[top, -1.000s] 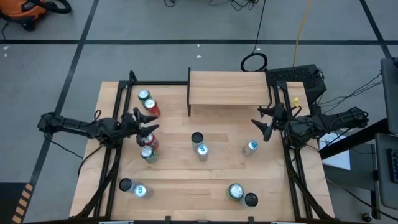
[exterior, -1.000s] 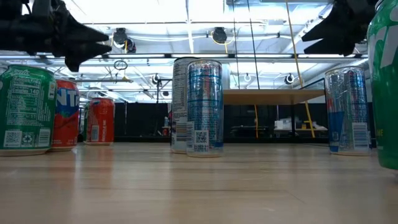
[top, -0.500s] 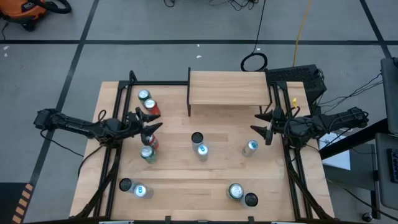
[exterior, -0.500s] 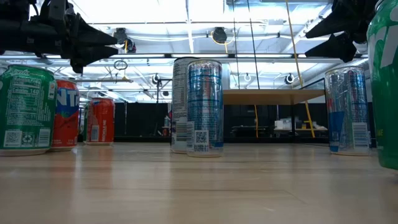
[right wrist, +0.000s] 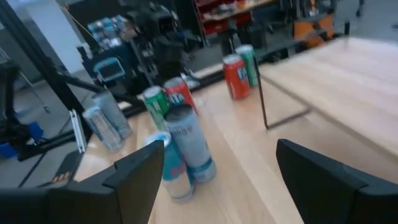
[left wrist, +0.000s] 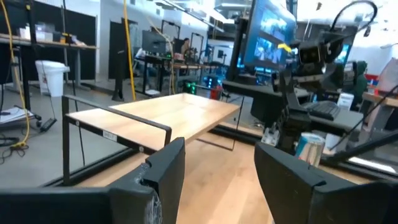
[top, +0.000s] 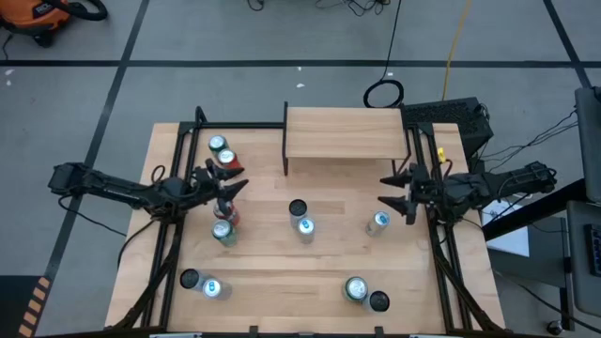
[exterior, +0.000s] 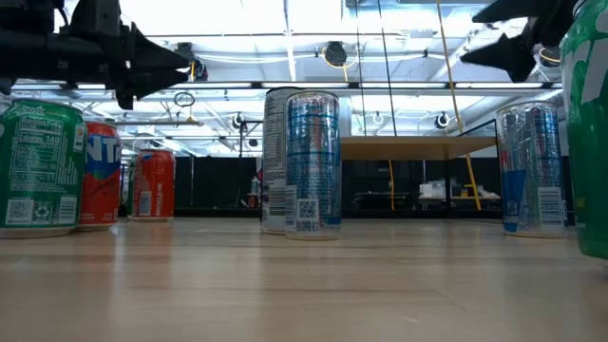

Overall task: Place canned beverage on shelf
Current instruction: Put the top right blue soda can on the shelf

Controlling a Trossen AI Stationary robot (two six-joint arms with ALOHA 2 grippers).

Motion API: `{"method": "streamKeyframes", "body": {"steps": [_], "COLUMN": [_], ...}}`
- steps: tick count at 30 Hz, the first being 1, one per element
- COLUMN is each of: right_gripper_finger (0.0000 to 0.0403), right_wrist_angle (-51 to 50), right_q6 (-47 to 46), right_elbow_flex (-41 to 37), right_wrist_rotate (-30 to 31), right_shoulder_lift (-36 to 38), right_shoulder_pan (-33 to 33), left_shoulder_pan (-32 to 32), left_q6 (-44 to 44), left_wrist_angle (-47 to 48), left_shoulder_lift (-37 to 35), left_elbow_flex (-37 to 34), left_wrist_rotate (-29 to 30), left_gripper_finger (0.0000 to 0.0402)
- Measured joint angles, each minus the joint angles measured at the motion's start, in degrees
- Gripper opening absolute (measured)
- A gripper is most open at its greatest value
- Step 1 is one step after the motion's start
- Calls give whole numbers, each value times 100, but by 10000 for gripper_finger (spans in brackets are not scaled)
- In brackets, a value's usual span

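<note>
Above the table, both arms hover empty. Left gripper (top: 228,187) has its jaws parted over the red cans; right gripper (top: 394,192) is spread wide near the slim silver-blue can (top: 379,222), likely lining up a side grasp. That can stands upright, long axis vertical. Light wood plank shelf (top: 345,133) on black legs holds nothing yet.

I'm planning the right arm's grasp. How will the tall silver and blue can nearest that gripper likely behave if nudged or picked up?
The silver and blue can stands tall and slim, so a high nudge probably tips it. Once down, it would likely roll. Its glossy wall may slip between the fingers.
</note>
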State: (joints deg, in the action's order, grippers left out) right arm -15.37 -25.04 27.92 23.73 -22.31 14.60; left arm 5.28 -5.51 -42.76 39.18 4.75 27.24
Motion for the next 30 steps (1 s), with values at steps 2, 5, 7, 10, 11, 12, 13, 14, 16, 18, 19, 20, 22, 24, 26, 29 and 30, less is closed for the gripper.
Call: {"method": "streamKeyframes", "body": {"steps": [2, 5, 7, 10, 11, 12, 13, 14, 16, 18, 19, 20, 22, 24, 26, 29, 30], "right_gripper_finger": [299, 299, 299, 299, 299, 299, 299, 299, 299, 299, 299, 299, 299, 299, 299, 299, 299], "right_wrist_angle": [-283, -767, -1014, -1419, -1560, -1682, -1769, -1870, -2056, -2233, -2304, -2364, -2391, -2402, -2433, -2412, -2422], "right_q6": [-213, -469, -529, -573, -605, -667, -725, -772, -962, -1107, -1175, -1220, -1283, -1312, -1265, -1188, -1183], "right_elbow_flex": [1, 165, 364, 706, 792, 845, 858, 858, 857, 857, 857, 857, 857, 857, 857, 811, 780], "right_wrist_rotate": [2, 0, -1, -181, -298, -430, -547, -649, -755, -774, -773, -768, -763, -752, -705, -508, -454], "right_shoulder_lift": [-7, -87, -161, -324, -393, -474, -549, -624, -774, -907, -963, -1013, -1111, -1193, -1288, -1453, -1512], "right_shoulder_pan": [-4, -45, -51, -52, -51, -51, -50, -41, 1, 95, 149, 206, 315, 430, 548, 711, 757], "left_shoulder_pan": [-11, -11, -11, -11, -7, -6, -1, 2, 0, 0, 0, 0, 0, 0, 0, 0, 0], "left_q6": [-4, -44, -167, -450, -470, -475, -475, -474, -469, -469, -469, -469, -469, -468, -468, -470, -472], "left_wrist_angle": [-67, -91, -197, -177, -104, -22, 97, 229, 458, 632, 637, 633, 648, 686, 781, 870, 914], "left_shoulder_lift": [128, 330, 472, 684, 750, 826, 895, 963, 1095, 1167, 1200, 1220, 1222, 1220, 1222, 1220, 1220], "left_elbow_flex": [0, 0, 2, 125, 203, 302, 394, 477, 636, 747, 774, 786, 787, 787, 789, 789, 789], "left_wrist_rotate": [-76, -85, -89, -87, -118, -173, -201, -226, -302, -314, -314, -314, -312, -312, -310, -310, -310], "left_gripper_finger": [193, 193, 193, 193, 193, 193, 193, 193, 193, 193, 193, 193, 193, 193, 193, 193, 193]}}
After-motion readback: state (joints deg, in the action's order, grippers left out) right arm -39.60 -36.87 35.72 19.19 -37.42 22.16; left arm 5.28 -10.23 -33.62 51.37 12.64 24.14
